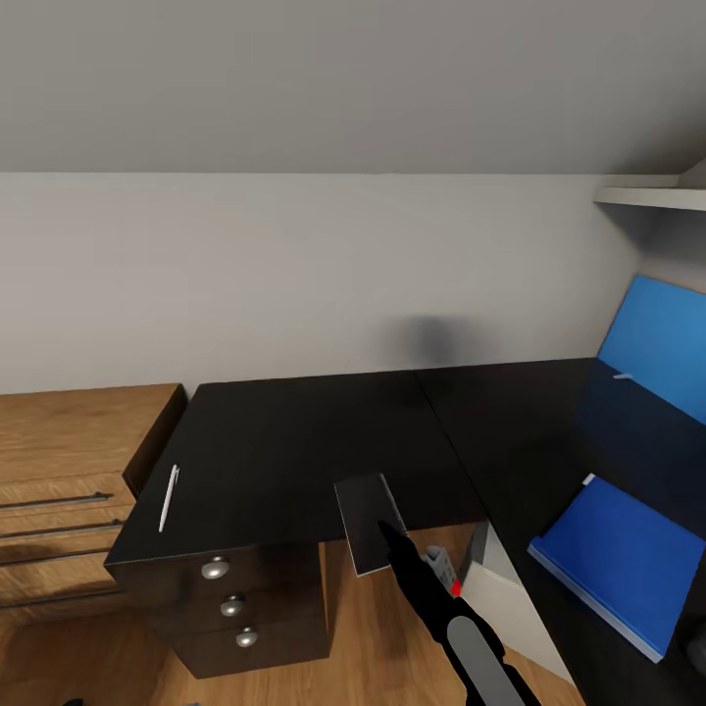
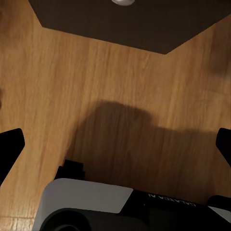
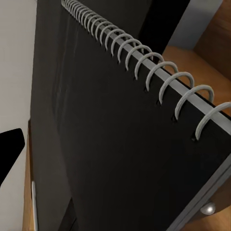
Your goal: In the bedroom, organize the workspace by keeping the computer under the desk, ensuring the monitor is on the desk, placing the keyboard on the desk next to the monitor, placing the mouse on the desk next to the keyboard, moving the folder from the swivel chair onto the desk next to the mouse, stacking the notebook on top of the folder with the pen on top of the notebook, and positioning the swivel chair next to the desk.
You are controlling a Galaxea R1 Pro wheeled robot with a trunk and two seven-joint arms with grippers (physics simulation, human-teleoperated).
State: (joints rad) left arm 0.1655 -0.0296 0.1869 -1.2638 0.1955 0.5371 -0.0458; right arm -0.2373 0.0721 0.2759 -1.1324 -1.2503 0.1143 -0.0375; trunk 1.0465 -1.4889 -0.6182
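my right gripper [image 1: 392, 534] is grasping the notebook [image 1: 370, 520]; i should carry it level, right to the folder [image 1: 628, 559] on the bench [image 1: 294, 441].

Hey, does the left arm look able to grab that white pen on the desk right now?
Probably yes: the pen lies alone on the desk, nothing around it, and the left gripper hangs open over the floor, holding nothing.

Black desk [image 1: 294, 441], blue folder [image 1: 628, 554], white pen [image 1: 169, 497], black notebook [image 1: 368, 520]
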